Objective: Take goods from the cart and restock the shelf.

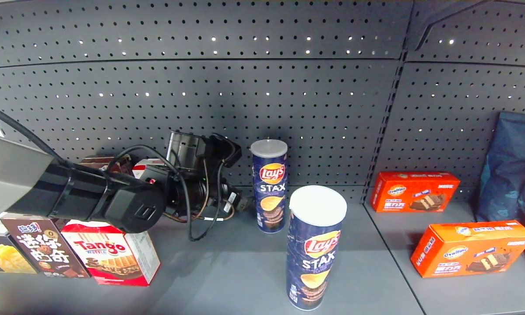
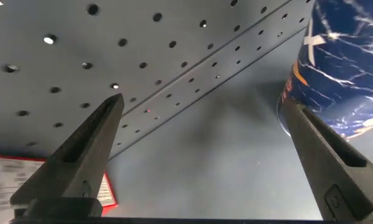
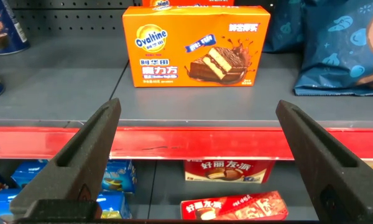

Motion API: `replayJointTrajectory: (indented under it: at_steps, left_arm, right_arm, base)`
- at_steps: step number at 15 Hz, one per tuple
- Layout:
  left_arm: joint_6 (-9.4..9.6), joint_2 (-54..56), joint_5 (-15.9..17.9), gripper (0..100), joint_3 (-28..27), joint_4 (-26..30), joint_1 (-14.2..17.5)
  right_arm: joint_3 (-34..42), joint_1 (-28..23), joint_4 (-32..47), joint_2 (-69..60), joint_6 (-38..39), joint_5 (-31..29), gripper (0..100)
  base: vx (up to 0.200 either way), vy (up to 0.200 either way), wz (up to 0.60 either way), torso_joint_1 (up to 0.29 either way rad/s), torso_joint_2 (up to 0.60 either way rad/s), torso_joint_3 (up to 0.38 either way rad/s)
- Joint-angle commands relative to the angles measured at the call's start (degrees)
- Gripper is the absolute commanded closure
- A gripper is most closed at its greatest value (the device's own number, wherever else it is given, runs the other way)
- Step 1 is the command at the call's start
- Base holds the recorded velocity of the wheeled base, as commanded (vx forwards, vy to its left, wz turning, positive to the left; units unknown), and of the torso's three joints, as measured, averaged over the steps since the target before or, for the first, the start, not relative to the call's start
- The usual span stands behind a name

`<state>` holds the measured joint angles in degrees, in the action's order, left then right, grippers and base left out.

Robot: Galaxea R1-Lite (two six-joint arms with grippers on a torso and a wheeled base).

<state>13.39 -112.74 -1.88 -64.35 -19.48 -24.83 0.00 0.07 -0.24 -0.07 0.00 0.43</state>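
Two tall blue chip cans stand on the grey shelf [image 1: 227,267]: one at the back [image 1: 269,186], one nearer the front [image 1: 315,249]. My left gripper [image 1: 239,202] is low over the shelf, just left of the back can. In the left wrist view this gripper [image 2: 202,104] is open and empty, and the blue can [image 2: 342,62] stands close outside one of its fingers [image 2: 326,162]. My right gripper [image 3: 199,107] is open and empty in front of the red shelf edge [image 3: 186,143], facing an orange cake box [image 3: 196,46].
Snack boxes [image 1: 113,258] line the shelf's left front. Two orange boxes [image 1: 413,191] [image 1: 470,247] and dark blue bags [image 1: 514,170] fill the right bay. The pegboard back wall [image 1: 244,100] is close behind. More boxes [image 3: 230,168] sit on the lower shelf.
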Motion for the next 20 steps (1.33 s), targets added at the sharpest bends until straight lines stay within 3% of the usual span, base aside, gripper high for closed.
replayJointTrajectory:
  at_steps: [1, 20]
  left_arm:
    - [-0.2, -1.4, 0.0, 0, -0.6, 0.0, -0.4]
    - [-1.08, -3.1, -0.4, 0, -3.3, 0.0, -1.6]
  right_arm:
    - [0.0, 0.0, 0.0, 0.1, 0.0, 0.0, 0]
    - [0.0, 0.0, 0.0, 0.1, 0.0, 0.0, 0]
  base:
    - [0.0, 0.0, 0.0, 0.0, 0.0, 0.0]
    - [0.0, 0.0, 0.0, 0.0, 0.0, 0.0]
